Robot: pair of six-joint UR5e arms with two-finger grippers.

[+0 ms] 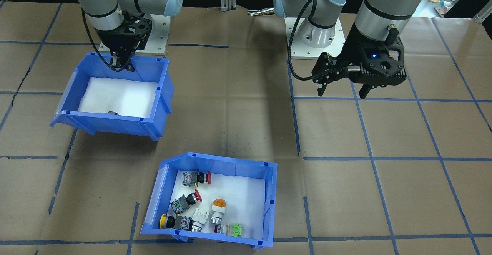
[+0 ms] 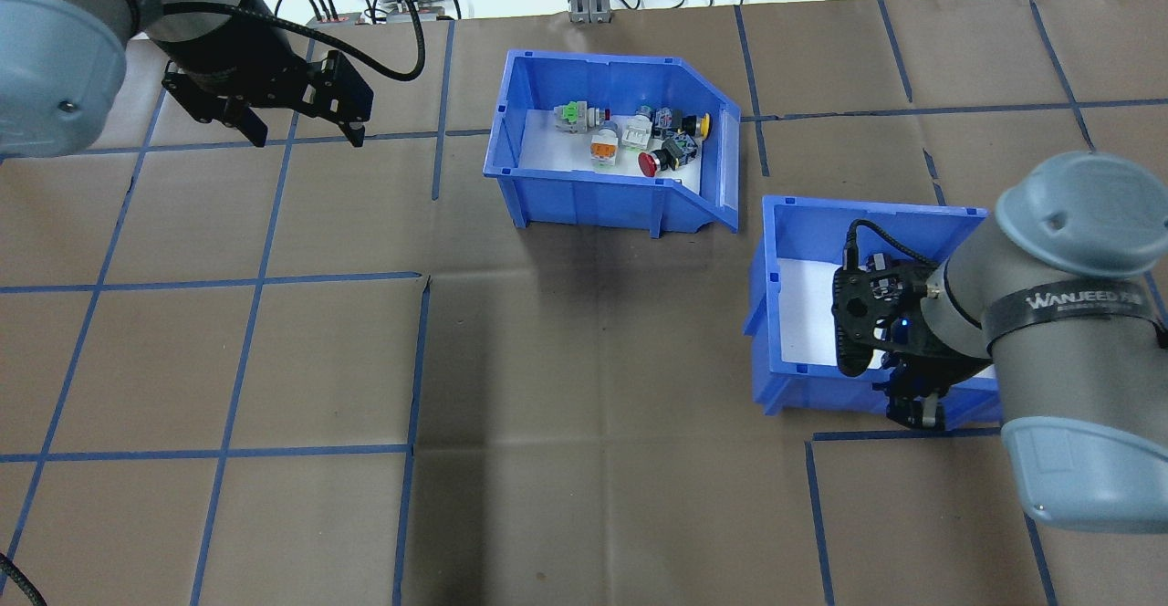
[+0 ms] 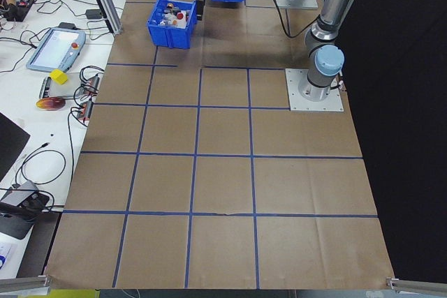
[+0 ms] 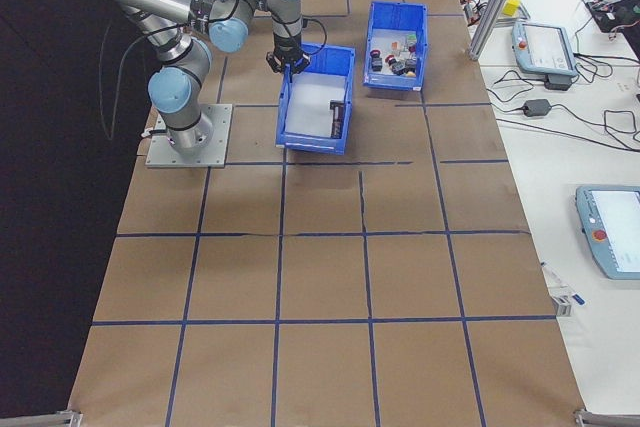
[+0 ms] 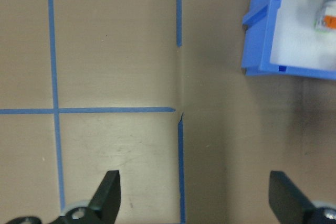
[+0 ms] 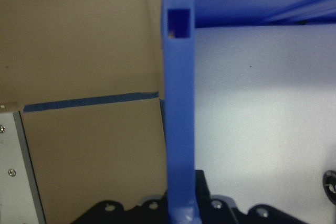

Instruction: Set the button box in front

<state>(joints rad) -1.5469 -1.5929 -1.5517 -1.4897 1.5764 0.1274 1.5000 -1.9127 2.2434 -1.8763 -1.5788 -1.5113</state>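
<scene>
Two blue bins sit on the brown tabletop (image 1: 238, 105), which is gridded with blue tape. At the top of the front-facing frame the two grey arms reach down from their base plates.

At upper left of that frame, the second bin (image 1: 115, 93) holds a white liner and several small dark parts (image 1: 112, 113) at the liner's lower edge. Its rear wall runs between the fingers of the right gripper (image 1: 122, 63); the right wrist frame shows the blue wall standing straight up through the middle with the dark finger bases on either side, so the fingers are closed narrowly on that wall. In the overhead frame this bin lies at right of centre, partly hidden under the right arm.

At lower centre of the front-facing frame rests the button box (image 1: 215, 199), well apart from both grippers. On its white liner lie the small push-button switches: two with red caps (image 1: 198, 196), one yellow (image 1: 163, 221), one orange (image 1: 219, 202) and one green (image 1: 237, 230). In the overhead frame the box appears at upper centre, its sloped cut-away side turned to the right.

At upper right of the front-facing frame, the left gripper (image 1: 342, 91) hangs above bare tabletop, fingers spread wide and holding nothing; its wrist frame shows only a corner of the button box at upper right.
</scene>
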